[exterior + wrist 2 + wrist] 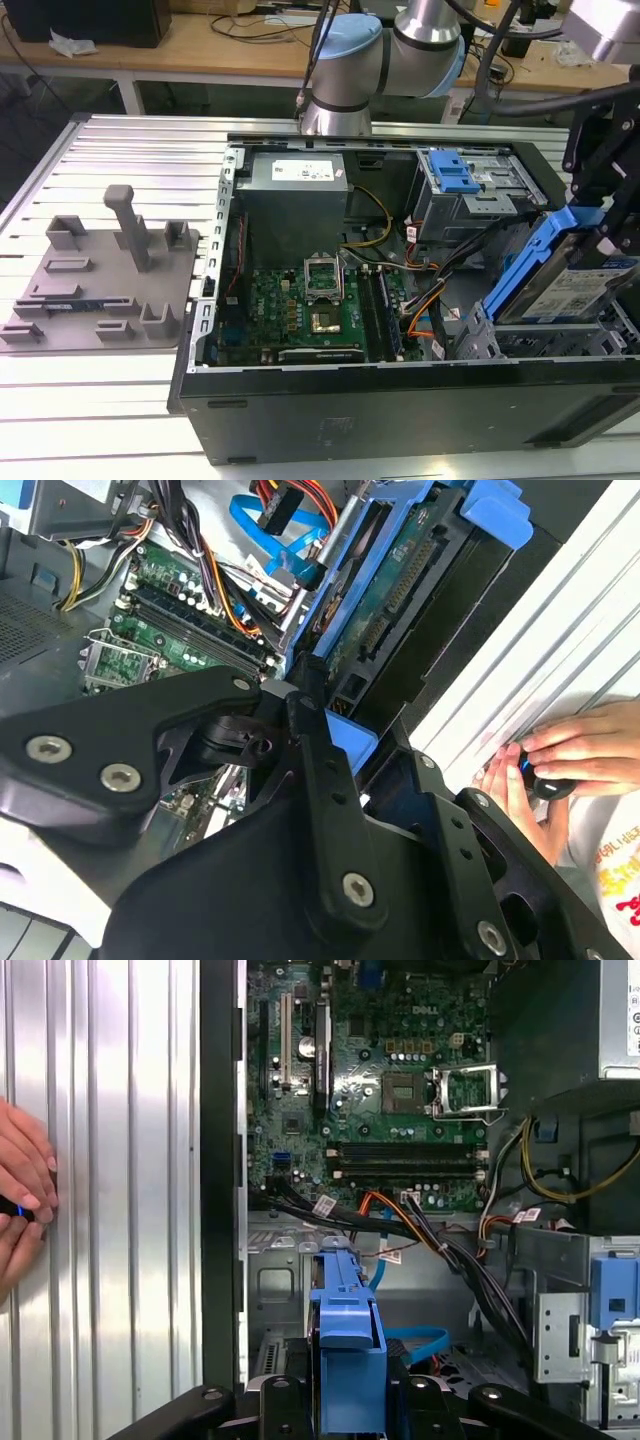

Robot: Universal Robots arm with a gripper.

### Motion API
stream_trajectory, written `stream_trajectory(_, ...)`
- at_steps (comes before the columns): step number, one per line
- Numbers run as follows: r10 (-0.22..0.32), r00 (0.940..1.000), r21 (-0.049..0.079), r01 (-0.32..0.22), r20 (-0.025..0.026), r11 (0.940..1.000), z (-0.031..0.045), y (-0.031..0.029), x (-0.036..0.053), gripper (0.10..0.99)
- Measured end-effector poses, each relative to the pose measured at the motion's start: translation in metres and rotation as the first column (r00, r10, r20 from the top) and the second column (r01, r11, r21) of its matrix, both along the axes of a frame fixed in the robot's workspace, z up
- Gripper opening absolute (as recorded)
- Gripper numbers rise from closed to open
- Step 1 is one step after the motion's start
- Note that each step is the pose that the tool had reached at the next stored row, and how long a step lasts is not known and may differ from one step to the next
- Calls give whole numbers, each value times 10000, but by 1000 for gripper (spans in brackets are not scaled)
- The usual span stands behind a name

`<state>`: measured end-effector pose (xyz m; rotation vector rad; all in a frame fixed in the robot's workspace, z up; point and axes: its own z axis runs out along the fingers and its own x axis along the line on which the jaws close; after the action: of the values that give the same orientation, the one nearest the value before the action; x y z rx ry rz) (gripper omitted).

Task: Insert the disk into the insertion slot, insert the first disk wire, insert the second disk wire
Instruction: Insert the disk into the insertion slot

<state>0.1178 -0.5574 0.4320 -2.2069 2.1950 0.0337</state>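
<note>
My claw (606,226) is clamped on the blue-framed silver hard drive (565,292). It's tilted over the open black computer case (400,412).

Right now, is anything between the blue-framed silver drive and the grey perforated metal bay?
Nothing plainly blocks it. The gripper holds the blue-framed silver drive tilted above the grey bay; a looped blue cable lies close beside it.

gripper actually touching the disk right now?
Touching. In the first wrist view the disk, edge-on in its blue carrier, sits pinched between the gripper's black fingers, with no visible gap on either side.
</note>
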Motion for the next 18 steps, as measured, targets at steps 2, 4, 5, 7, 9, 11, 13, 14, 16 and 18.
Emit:
stream_trajectory(2, 0, 10000, 0, 0, 0, 10000, -38, 0, 0, 365)
stream_trajectory(4, 0, 10000, 0, 0, 0, 10000, -74, 0, 0, 365)
stream_trajectory(5, 0, 10000, 0, 0, 0, 10000, -94, 0, 0, 365)
stream_trajectory(7, 0, 10000, 1, 0, 0, 10000, -131, 0, 0, 365)
stream_trajectory(9, -1, 10000, 1, 1, 0, 10000, -170, -1, 0, 365)
stream_trajectory(11, -1, 10000, 0, 1, 0, 10000, -217, -3, 0, 365)
stream_trajectory(13, -1, 10000, -1, 1, 0, 10000, -247, -3, 0, 365)
stream_trajectory(14, 0, 10000, -5, 0, 1, 10000, -253, -4, 0, 376)
stream_trajectory(16, -1, 10000, 0, 1, -1, 10000, -256, -3, 0, 435)
stream_trajectory(18, -1, 10000, -4, 1, 0, 10000, -255, -3, 0, 502)
